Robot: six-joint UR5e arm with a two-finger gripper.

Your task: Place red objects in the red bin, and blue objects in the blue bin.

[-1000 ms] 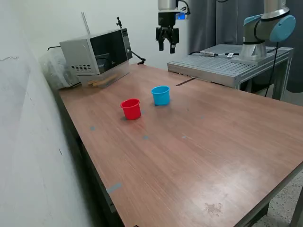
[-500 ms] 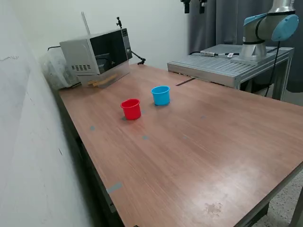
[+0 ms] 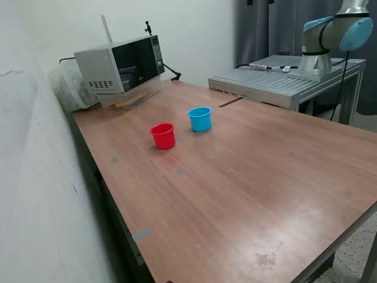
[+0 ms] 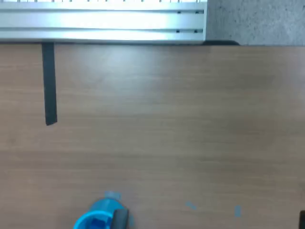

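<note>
The end effector has been lifted out of view since a second ago; it is still open. A dark blue cube is seen inside the blue cup (image 3: 199,118), so sorting appears done.

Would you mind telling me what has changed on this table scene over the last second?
The gripper, which hung open above the far end of the wooden table a second ago, rose and has now left the exterior view. Nothing was taken or let go. The small round red plastic cup and the small round light blue plastic cup stayed where they were, as did the microwave.
</note>
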